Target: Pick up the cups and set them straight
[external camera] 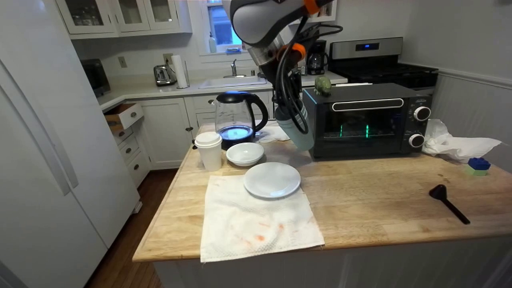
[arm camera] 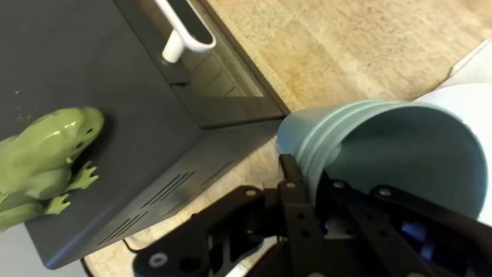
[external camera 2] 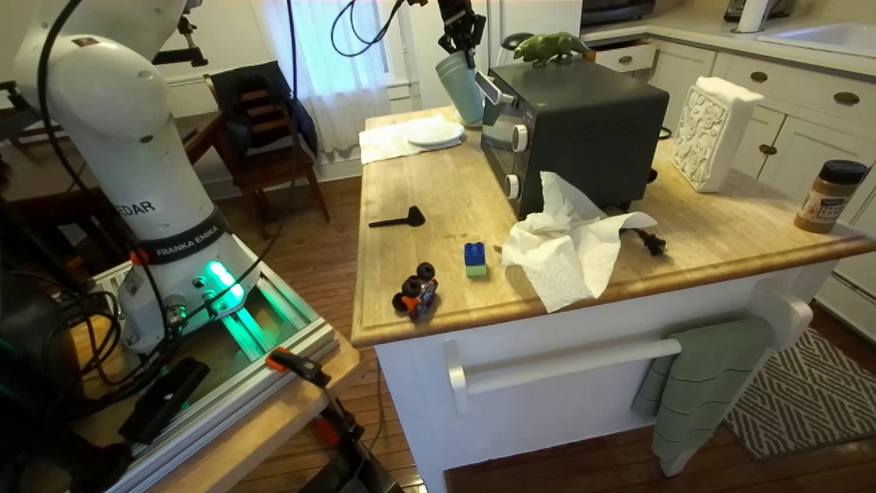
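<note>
I have the hand [arm camera: 308, 171] clamped on the rim of the teal cups [arm camera: 407, 154], which sit nested one inside another. In my wrist view, one finger [arm camera: 291, 171] lies against the outside of the wall and its mate reaches into the mouth, so the stack is pinched at one side. In both exterior views I see the cups just under the hand, tilted, mouths toward it and base lower down, close beside the toaster oven [external camera: 360, 124]. I can't tell whether the stack touches the oven or the desk [external camera: 360, 192]. A white plate [external camera: 272, 180] lies near them, overlapping a cloth [external camera: 260, 224]. In an exterior view, the cups appear between the oven and the glass kettle [external camera: 234, 120].
</note>
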